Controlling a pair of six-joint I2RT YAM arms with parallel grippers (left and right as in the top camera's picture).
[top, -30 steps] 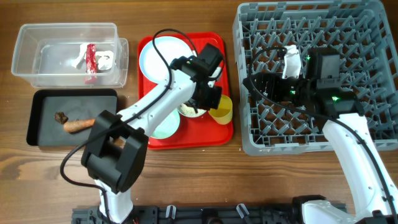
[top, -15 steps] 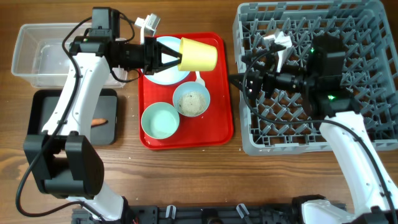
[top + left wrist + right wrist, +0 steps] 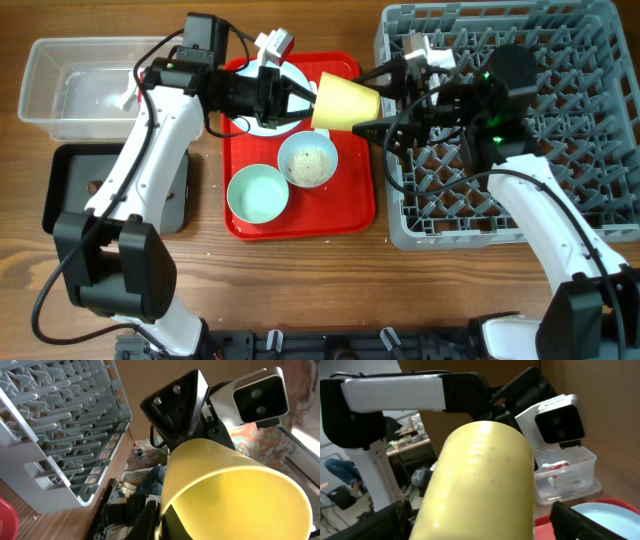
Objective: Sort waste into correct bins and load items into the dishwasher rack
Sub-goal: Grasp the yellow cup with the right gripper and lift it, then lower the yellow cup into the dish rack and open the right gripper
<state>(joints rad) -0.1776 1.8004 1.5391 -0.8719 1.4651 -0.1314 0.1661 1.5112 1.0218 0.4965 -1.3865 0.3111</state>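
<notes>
Now the hand-over is on. At the far left the clear tub [image 3: 60, 85] and the black tray [image 3: 65, 210] lie untouched by either arm. The left gripper [image 3: 298, 100] has carried the yellow cup [image 3: 345, 100] a little further right than half a second ago, off the middle of the red tray [image 3: 355, 215] to its top right corner, close to the dishwasher rack [image 3: 560, 150]. Its jaws are closed on the rim, and the cup lies on its side in the air, base toward the rack. The teal bowl [image 3: 258, 195] and the pale blue bowl [image 3: 308, 165] sit on the red tray below.

The right gripper [image 3: 367, 100] has swung out from over the rack to meet it. Its jaws stand wide, one finger on each side of the cup's base and not yet closed. By my reading, the cup is about to change hands, then go among the rack's pegs.
</notes>
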